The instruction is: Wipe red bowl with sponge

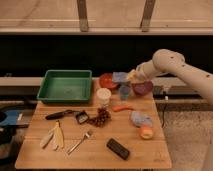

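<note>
just above centre of the frame, at the far edge of the table, the gripper is clenched on the sponge, holding it at the right rim of the red bowl. so the sponge is picked up and brought over. the wiping itself is what's left, i'd say, and i can't tell if the sponge touches the bowl.

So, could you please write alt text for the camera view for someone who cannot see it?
The robot's tool holds a blue sponge at the right rim of the red bowl, at the back of a wooden table. Nearby sit a green tray, a purple bowl and a white cup.
</note>
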Available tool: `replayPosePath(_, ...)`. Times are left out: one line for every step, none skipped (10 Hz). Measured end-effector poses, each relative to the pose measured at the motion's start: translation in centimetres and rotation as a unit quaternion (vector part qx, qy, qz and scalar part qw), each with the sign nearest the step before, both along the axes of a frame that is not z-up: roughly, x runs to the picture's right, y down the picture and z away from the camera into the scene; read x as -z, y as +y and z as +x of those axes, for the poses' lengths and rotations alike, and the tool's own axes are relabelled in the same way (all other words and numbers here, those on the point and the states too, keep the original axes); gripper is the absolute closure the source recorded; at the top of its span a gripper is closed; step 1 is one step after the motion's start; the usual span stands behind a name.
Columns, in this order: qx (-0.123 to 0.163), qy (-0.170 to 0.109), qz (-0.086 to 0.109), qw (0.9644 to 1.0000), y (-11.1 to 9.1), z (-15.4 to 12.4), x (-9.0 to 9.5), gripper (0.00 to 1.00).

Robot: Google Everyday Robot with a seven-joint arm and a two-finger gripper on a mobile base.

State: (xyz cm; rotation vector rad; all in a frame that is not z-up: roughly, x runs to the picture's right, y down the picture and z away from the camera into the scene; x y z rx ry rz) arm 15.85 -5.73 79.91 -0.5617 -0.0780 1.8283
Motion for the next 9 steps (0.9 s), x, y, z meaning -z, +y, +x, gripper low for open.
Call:
replayPosePath(0.016, 0.002, 0.000, 0.9999, 0.0, -0.9, -0.9, 1.00)
replayPosePath(0.024, 0.004, 0.000, 0.9997, 0.2, -0.9, -1.5, 1.00)
replayPosePath(0.032, 0.008, -0.001, 0.9995, 0.7, -0.6, -2.4, 1.00)
replayPosePath(0.043, 0.010, 0.000, 0.9990, 1.0, -1.0, -3.2, 1.00)
replayPosePath(0.054, 0.013, 0.002, 0.9984, 1.0, -1.4, -3.7, 1.00)
replayPosePath(0.064, 0.014, 0.004, 0.9978, 0.9, -1.8, -4.2, 1.00)
replayPosePath(0.072, 0.018, 0.005, 0.9972, 0.7, -1.8, -4.5, 1.00)
replayPosePath(0.081, 0.019, 0.007, 0.9965, 0.3, -2.2, -4.8, 1.00)
replayPosePath(0.090, 0.019, 0.009, 0.9957, -0.2, -2.8, -5.2, 1.00)
